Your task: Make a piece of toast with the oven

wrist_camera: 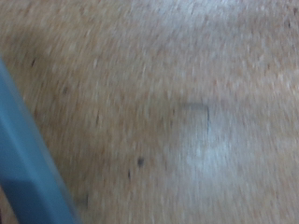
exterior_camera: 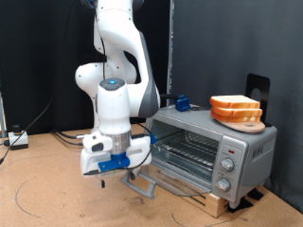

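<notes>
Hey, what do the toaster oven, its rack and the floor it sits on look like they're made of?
The oven: brushed silver-grey metal by its dull sheen, though painted casing is possible. Its door, dropped open, looks like glass in a grey frame. The rack: thin shiny wire, likely chromed steel. The floor: brown, matte and speckled, like cork or pressed board; the blurred wrist view leaves that open. The gripper hangs near the door's handle.

Stands upright as a white, rounded, jointed arm (exterior_camera: 117, 57), bent over at the upper part. Carries a white hand with blue bracket and two-finger gripper (exterior_camera: 111, 173) hanging low, pointing downward. Shows no fingers clearly in the blurred wrist view.
</notes>
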Available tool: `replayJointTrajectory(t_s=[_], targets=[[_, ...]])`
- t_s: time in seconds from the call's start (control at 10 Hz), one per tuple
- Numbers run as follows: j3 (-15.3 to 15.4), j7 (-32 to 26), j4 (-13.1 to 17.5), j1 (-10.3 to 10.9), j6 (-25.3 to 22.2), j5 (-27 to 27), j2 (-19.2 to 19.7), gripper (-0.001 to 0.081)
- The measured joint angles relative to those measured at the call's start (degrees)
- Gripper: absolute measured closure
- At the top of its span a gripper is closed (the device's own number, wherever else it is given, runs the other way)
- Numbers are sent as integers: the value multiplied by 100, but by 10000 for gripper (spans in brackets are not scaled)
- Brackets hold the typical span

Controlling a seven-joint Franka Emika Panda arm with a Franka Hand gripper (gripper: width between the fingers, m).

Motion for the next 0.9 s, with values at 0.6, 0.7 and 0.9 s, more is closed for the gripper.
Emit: replayJointTrajectory(t_s=[0.6, 0.7, 0.9], targets=[[483, -368, 937, -136, 3, 1054, 1004, -1], [432, -405, 970, -188, -160, 1042, 1002, -1], [387, -769, 1041, -423, -727, 1054, 854, -1]])
